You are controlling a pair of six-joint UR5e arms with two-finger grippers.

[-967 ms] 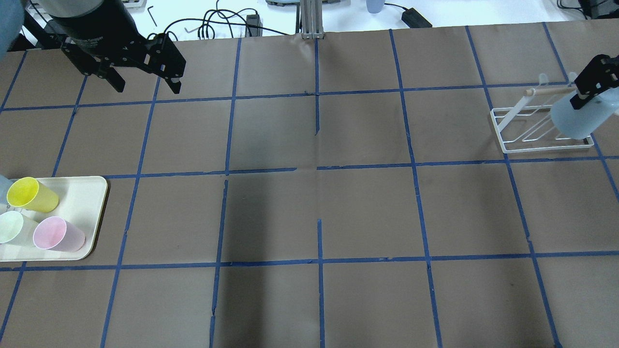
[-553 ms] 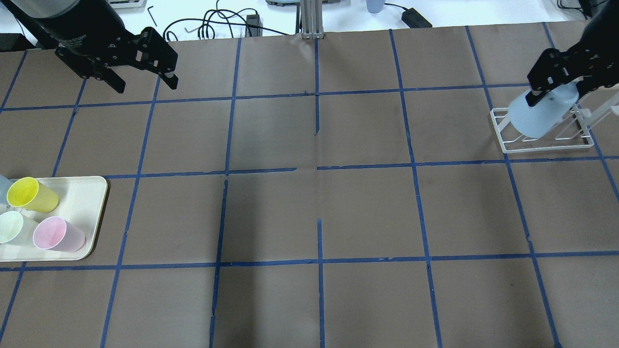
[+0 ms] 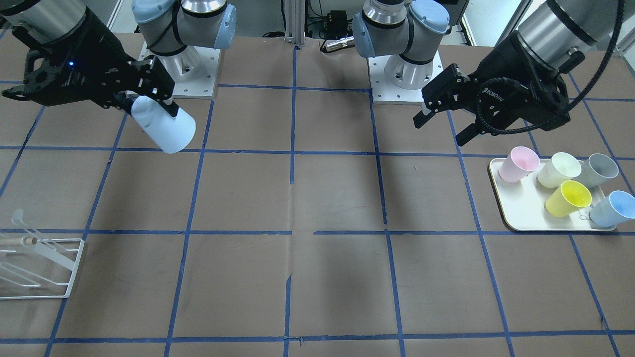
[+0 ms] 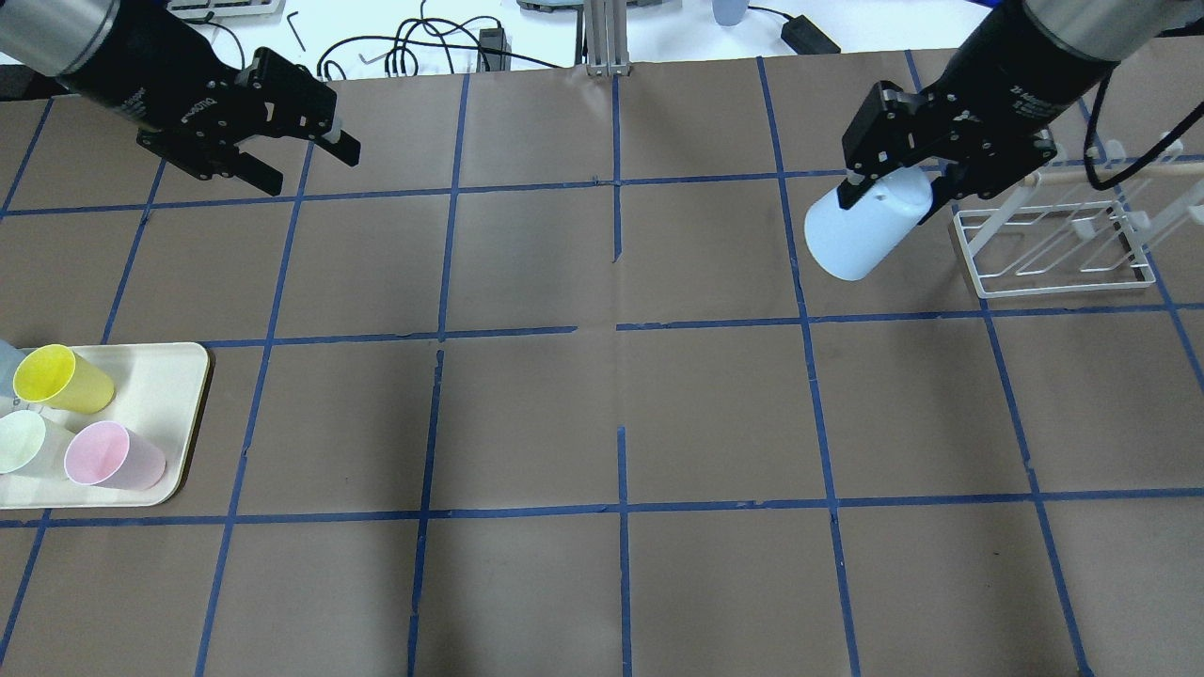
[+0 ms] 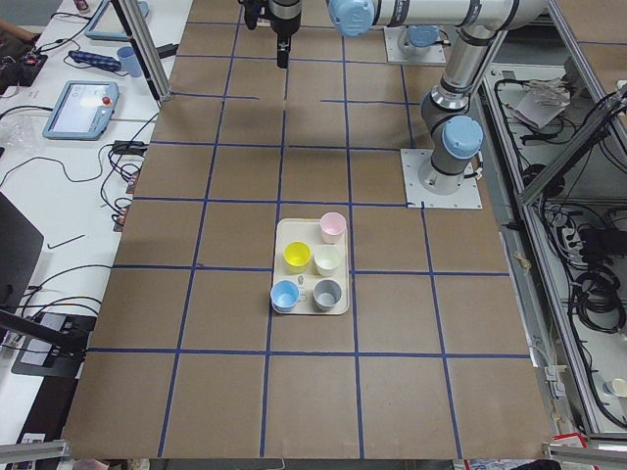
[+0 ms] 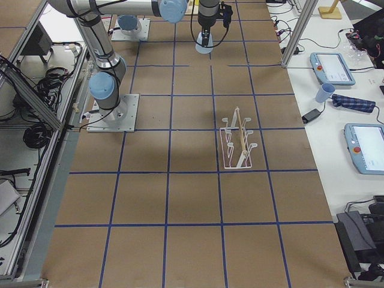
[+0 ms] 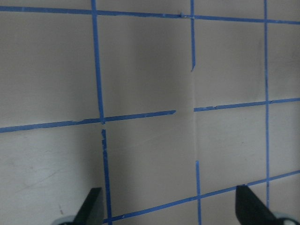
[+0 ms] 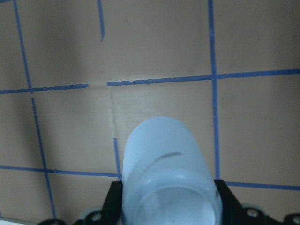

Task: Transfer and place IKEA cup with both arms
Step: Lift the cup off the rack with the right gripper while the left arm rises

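As the right pincer [image 4: 889, 199], clamped on the IKEA cup [image 4: 851, 235], has left the wire rack [image 4: 1063, 273] toward nine o'clock, handover to the widely spread left pincer [image 4: 308, 167] seems next.

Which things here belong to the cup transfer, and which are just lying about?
In the job:
IKEA cup, gripped by the right claw
left claw, open and empty

Lying about:
rack
tray holding the pink cup, cream cup, yellow cup, grey cup, blue cup
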